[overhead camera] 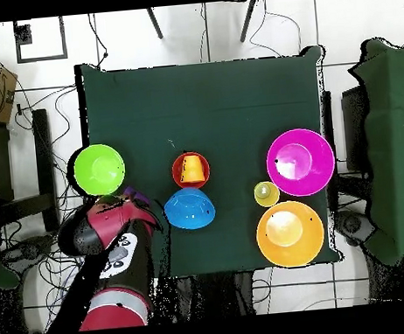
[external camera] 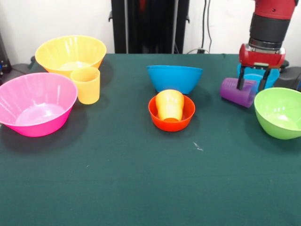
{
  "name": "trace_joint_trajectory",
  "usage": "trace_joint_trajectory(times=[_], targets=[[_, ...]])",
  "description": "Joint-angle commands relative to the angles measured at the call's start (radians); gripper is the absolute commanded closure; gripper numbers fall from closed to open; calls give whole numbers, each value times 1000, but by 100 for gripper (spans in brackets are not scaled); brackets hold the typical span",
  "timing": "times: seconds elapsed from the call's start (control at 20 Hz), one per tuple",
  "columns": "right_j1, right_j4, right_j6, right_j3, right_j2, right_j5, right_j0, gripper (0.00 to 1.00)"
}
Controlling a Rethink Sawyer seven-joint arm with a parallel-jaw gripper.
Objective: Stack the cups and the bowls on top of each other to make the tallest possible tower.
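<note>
While the black-fingered gripper (external camera: 254,81) straddles, fingers spread, the tipped-over glossy purple plastic cup (external camera: 239,92) beside the lime green bowl (external camera: 280,112), the rounded cup could roll or slip free.

I look straight down on the green surface (overhead camera: 209,103). My arm (overhead camera: 107,244) reaches in beside the lime green bowl (overhead camera: 99,170). The yellow cup (overhead camera: 192,169) sits in the small red-orange bowl (overhead camera: 178,165), near the medium blue bowl (overhead camera: 189,209). The big pink bowl (overhead camera: 301,162) and big yellow bowl (overhead camera: 289,233) sit together, with the yellow-orange cup (overhead camera: 267,194) between them.
</note>
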Motion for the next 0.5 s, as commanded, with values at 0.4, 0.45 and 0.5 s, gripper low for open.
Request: trace_joint_trajectory(times=[0.4,0.45,0.5], targets=[[66,26,165,5,40,-85,-58,0],[62,16,153,5,45,-83,-72,0],[67,19,157,1,26,-85,-60,0]])
